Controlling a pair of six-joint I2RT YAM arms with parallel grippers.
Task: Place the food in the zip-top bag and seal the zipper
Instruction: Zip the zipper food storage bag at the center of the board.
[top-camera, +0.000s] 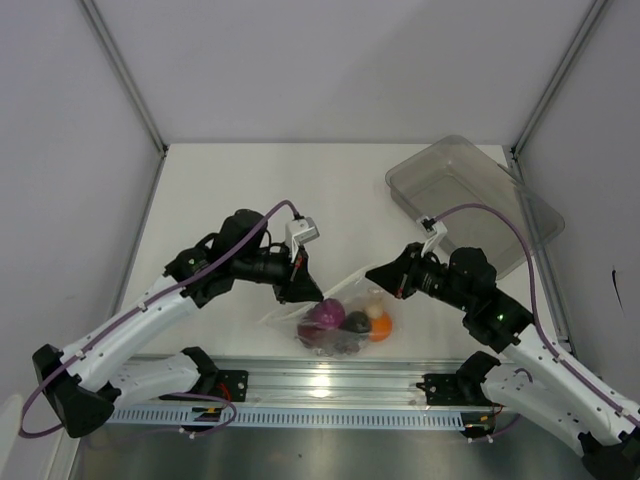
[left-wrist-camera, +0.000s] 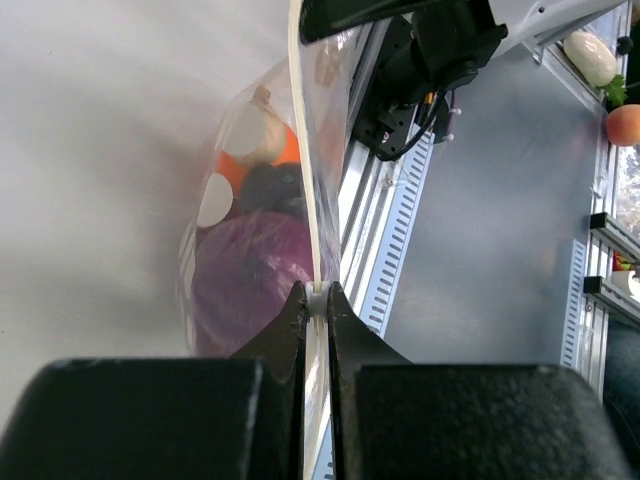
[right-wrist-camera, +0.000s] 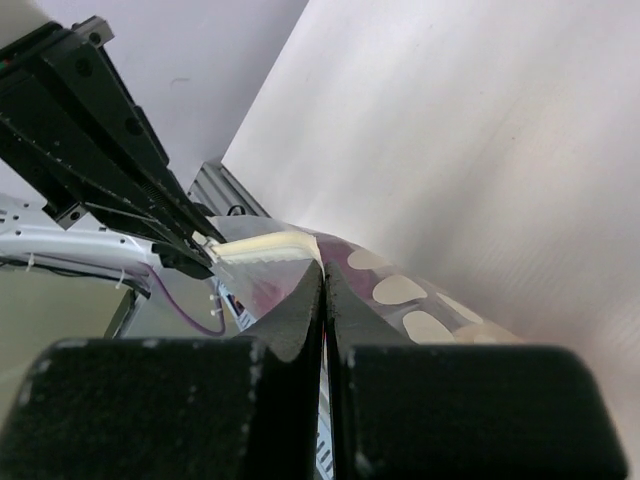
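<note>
You are looking down on a white table (top-camera: 250, 190) with two arms reaching in toward each other. Between them, near the front edge and just behind the metal rail (top-camera: 330, 385), sits a clear bag (top-camera: 345, 298) with the food inside: a purple ball (top-camera: 327, 313), a dark ball (top-camera: 356, 321), an orange ball (top-camera: 380, 326) and a pale item, packed close together. Your left gripper (left-wrist-camera: 317, 295) is pinched tight on the zip strip (left-wrist-camera: 298, 150) partway along the bag's mouth; in its wrist view the strip runs straight away from the fingertips. Your right gripper (right-wrist-camera: 323, 272) is pinched tight at one end of the same strip. Whether the strip is pressed sealed along its length cannot be told. A clear plastic bin (top-camera: 470, 195) stands at the far right, well apart from the bag
</note>
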